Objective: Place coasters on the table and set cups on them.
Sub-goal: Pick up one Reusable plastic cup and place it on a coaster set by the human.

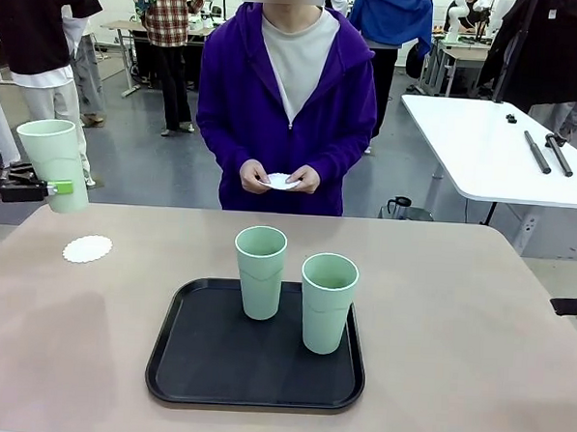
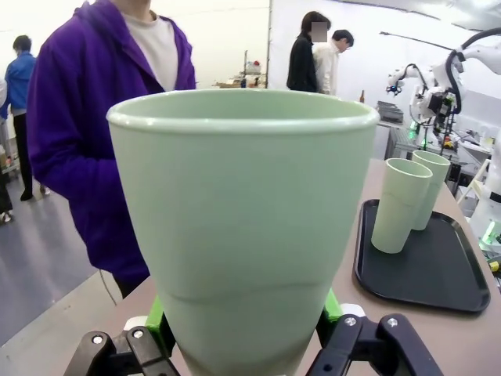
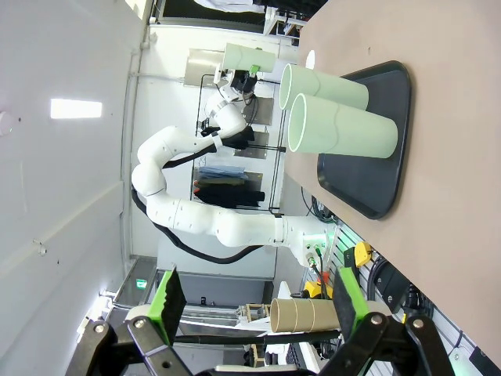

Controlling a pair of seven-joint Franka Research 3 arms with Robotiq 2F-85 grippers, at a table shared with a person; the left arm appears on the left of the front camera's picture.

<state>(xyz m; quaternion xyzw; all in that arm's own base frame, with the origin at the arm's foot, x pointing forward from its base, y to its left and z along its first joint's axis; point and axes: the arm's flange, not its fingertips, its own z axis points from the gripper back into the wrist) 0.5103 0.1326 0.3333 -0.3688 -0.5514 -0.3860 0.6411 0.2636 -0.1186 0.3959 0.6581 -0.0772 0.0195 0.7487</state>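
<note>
Spanning the front view, the table [image 1: 457, 331] carries a black tray [image 1: 193, 371] with two cups [image 1: 259, 273] standing on it. A third cup [image 1: 57, 156] hangs upright, mouth up, above the table's left edge. It is clamped near its base in the left gripper [image 1: 62, 187], whose green pads press its two sides. One coaster [image 1: 87, 249] lies flat on the table just below that cup and a little toward the tray. The set-down therefore looks like a short shift inward, then a straight descent with the cup's axis kept vertical. The left arm is far nearer to it. The right gripper [image 3: 254, 309] stands wide open and holds nothing. The person's hands [image 1: 310, 178] hold a second coaster [image 1: 283, 182].
</note>
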